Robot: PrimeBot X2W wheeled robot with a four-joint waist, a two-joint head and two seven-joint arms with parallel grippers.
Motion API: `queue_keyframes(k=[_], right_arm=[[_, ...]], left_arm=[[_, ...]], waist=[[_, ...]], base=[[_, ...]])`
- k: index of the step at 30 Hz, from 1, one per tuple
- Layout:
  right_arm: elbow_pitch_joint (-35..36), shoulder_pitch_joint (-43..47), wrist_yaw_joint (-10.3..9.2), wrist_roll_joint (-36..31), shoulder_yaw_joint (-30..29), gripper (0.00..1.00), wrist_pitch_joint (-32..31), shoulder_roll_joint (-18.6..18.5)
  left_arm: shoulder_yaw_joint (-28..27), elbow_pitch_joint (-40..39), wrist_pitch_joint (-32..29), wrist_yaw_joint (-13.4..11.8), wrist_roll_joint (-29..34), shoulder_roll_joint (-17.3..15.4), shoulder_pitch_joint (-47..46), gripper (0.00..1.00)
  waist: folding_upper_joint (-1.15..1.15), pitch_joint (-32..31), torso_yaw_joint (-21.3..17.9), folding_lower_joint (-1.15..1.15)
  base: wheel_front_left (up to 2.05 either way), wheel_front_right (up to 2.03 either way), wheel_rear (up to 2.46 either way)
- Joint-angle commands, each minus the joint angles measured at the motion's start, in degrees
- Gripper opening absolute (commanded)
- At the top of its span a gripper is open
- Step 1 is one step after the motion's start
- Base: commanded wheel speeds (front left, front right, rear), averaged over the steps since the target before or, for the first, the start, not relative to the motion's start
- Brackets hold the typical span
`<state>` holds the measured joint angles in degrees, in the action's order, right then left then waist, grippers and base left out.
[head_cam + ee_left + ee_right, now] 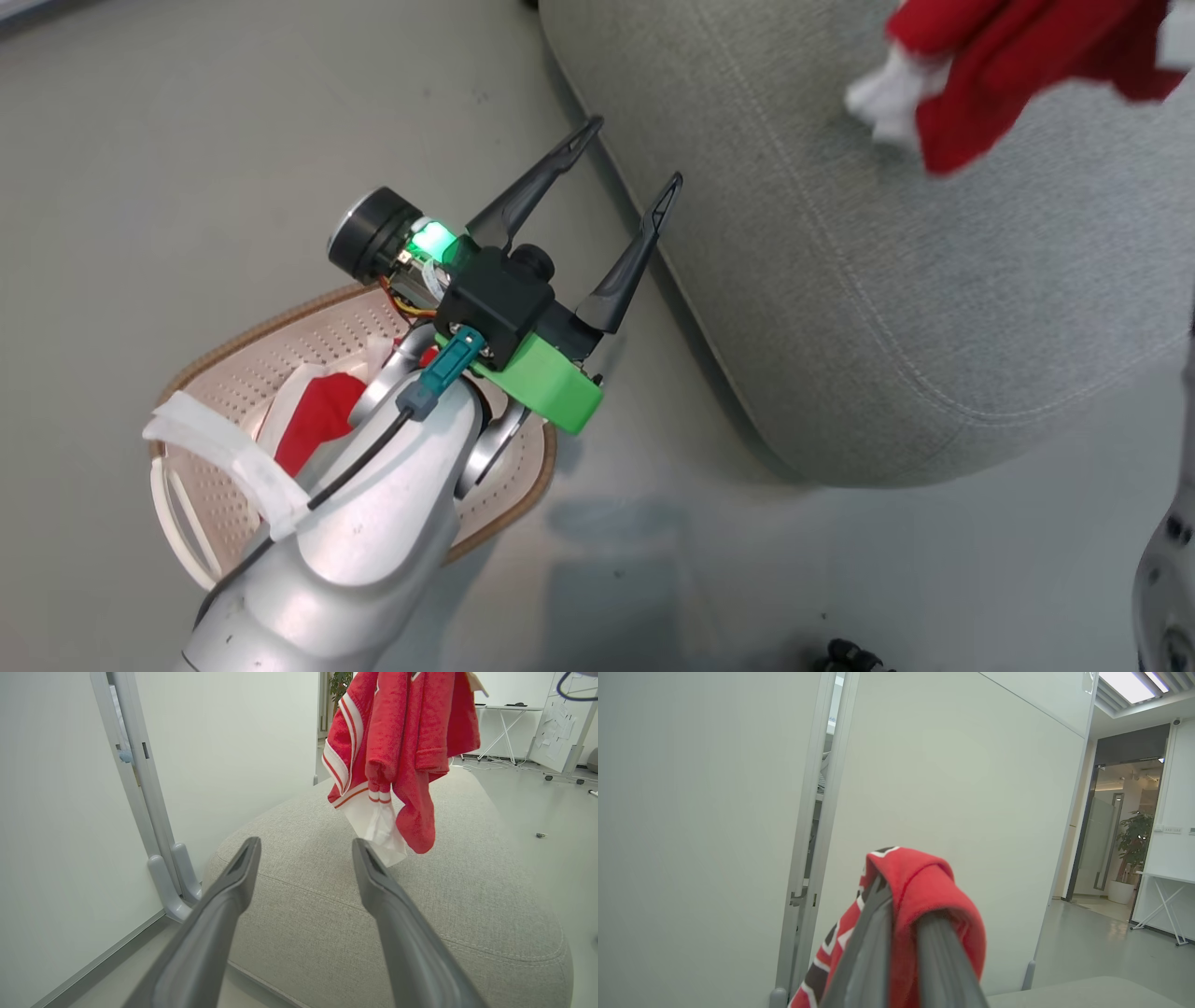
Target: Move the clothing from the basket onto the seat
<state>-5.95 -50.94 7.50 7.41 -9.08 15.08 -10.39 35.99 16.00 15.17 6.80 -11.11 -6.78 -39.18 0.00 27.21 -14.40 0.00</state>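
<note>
The cream basket (280,322) with a brown rim stands on the floor at lower left, partly hidden by my left forearm. One red piece of clothing (317,415) lies in it. My left gripper (635,151) is open and empty above the basket, its tips at the edge of the grey seat (840,280). In the left wrist view the left gripper (306,844) points at the seat (327,891). A second red garment (397,742) with white stripes hangs over the seat, also seen in the head view as red clothing (1008,65). My right gripper (906,905) is shut on this garment (924,877).
White wall panels and a grey post with rounded feet (163,872) stand close beside the seat. Bare floor lies in front of the seat. A white folding table (504,718) and a potted plant (1134,844) stand farther off. A small dark object (845,658) lies on the floor.
</note>
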Motion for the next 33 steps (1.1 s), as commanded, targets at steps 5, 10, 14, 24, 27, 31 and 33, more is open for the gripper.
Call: queue_keyframes(k=[5, 10, 14, 24, 27, 31, 33], right_arm=[[-2.6, -10.2, -0.02, -1.2, -2.1, 0.0, 0.1, -3.7], [-6.3, -17.5, -0.02, -1.6, -2.8, 0.0, 0.1, -6.7], [-11.2, -21.4, -0.02, -2.3, -2.9, 0.0, 0.1, -8.3], [-25.8, -21.5, -0.02, -6.4, -3.5, 0.0, 0.1, -8.8], [-28.9, -20.3, -0.02, -6.1, -4.3, 0.0, 0.1, -7.9], [-30.7, -17.7, -0.02, -7.1, -4.1, 0.0, 0.1, -8.0], [-31.2, -16.4, -0.02, -7.2, -4.0, 0.0, 0.1, -7.6]], left_arm=[[0.1, -0.9, 0.0, 0.1, 0.9, -0.7, -2.7, 1.0], [0.1, -1.4, 0.0, 0.2, 1.3, -1.1, -4.0, 1.0], [0.3, -1.6, 0.0, 0.3, 1.5, -1.2, -4.9, 1.0], [0.5, -1.7, 0.0, 0.4, 1.7, -1.5, -6.5, 1.0], [0.4, -1.8, 0.0, 0.4, 1.7, -1.5, -6.6, 1.0], [0.4, -1.9, 0.0, 0.4, 1.7, -1.3, -6.6, 1.0], [0.3, -1.9, 0.0, 0.4, 1.7, -1.2, -6.7, 1.0]], waist=[[0.0, 7.9, 3.7, 0.0], [0.0, 11.2, 4.1, 0.0], [0.0, 13.4, 4.7, 0.0], [0.0, 17.5, 6.6, 0.0], [0.0, 18.3, 7.1, 0.0], [0.0, 18.8, 7.7, 0.0], [0.0, 18.9, 7.9, 0.0]], base=[[0.0, 0.0, 0.0], [0.0, 0.0, 0.0], [0.0, 0.0, 0.0], [0.0, 0.0, 0.0], [0.0, 0.0, 0.0], [0.0, 0.0, 0.0], [0.0, 0.0, 0.0]])
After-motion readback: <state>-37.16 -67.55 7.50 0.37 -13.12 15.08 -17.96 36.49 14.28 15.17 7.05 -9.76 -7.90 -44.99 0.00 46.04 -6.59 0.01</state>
